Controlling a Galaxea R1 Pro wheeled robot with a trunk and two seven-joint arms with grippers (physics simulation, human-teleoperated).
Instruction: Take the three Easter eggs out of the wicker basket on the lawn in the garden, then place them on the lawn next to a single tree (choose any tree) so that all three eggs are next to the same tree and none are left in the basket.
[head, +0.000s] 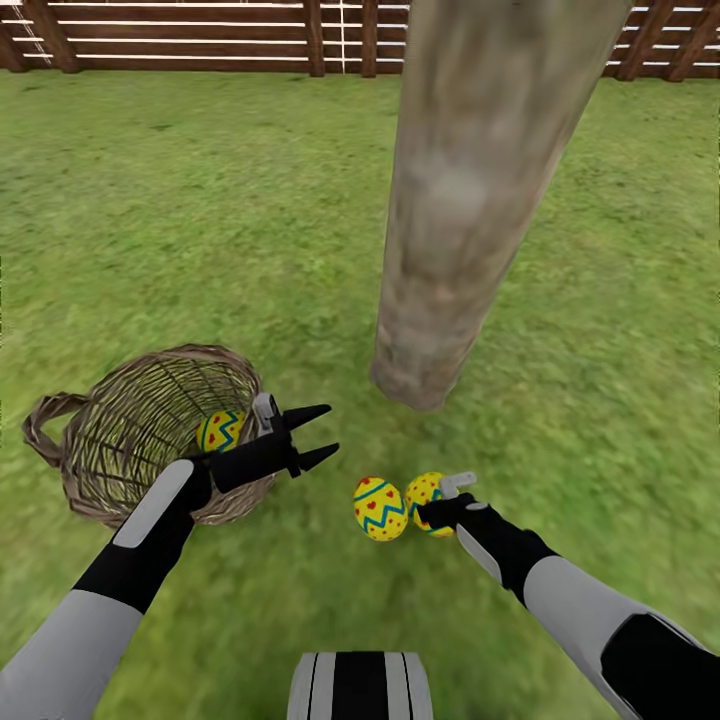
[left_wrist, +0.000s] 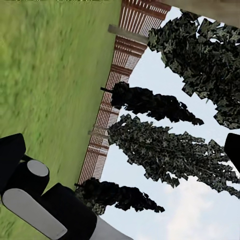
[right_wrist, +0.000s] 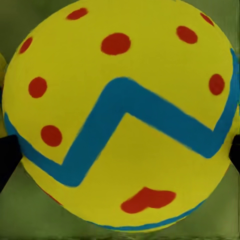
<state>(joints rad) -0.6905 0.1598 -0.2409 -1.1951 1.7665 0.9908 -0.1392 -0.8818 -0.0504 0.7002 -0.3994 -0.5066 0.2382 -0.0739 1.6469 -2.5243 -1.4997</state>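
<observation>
- The right pincer (head: 440, 508), at lower centre-right of the head view, is pinching 1 small yellow egg with a blue zigzag band and red dots (head: 427, 497); in the right wrist view that egg (right_wrist: 120, 115) sits between 2 dark fingertips at its flanks.
- A 2nd matching egg (head: 379, 508) lies on the mottled green lawn (head: 180, 220) just to the left of the held one, near the foot of the thick grey-brown tree trunk (head: 460, 200) at upper centre.
- To finish this step well, I judge the held egg should be at rest on the grass before the fingers part, then released slowly so it does not roll or knock its neighbour.
- The left pincer (head: 318, 434) is spread, its 2 black tips apart, just right of the round brown woven wicker basket (head: 120, 440) at lower left.
- A 3rd patterned egg (head: 221, 431) sits inside the basket near its right wall, so 1 remains to fetch.
- Backing straight off the egg looks safest.
- A brown slatted wooden fence (head: 200, 35) runs along the top edge.
</observation>
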